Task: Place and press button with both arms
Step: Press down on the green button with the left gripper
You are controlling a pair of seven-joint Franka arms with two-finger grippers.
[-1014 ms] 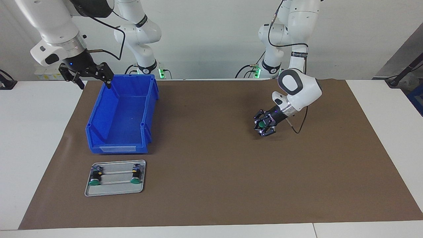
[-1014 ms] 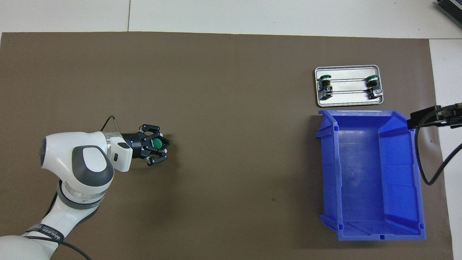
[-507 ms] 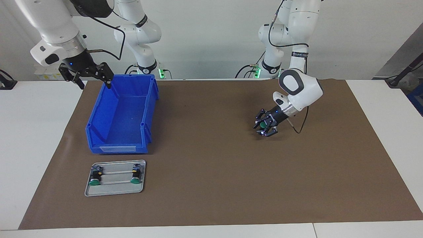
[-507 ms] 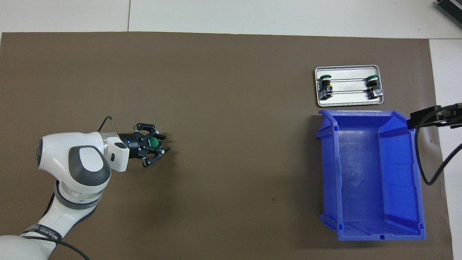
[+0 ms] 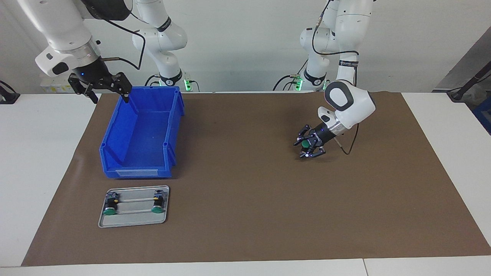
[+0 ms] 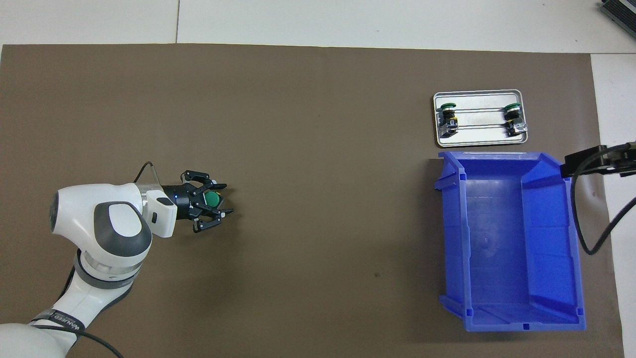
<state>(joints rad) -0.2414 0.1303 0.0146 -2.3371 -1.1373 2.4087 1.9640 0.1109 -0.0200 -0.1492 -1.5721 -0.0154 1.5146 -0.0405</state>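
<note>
A button with a green cap sits low at the brown mat toward the left arm's end of the table. My left gripper is down at the mat around it, fingers spread open on either side of the cap with gaps showing. My right gripper waits open in the air by the end of the blue bin farthest from the right arm's base, holding nothing. In the overhead view only its edge shows.
The blue bin stands toward the right arm's end. Just farther from the robots lies a flat silver tray holding two more green-capped buttons. The brown mat covers the table's middle.
My left gripper's fingers have spread apart from the green button, and the hand has drawn back a little toward its own arm. The right arm has not moved.
</note>
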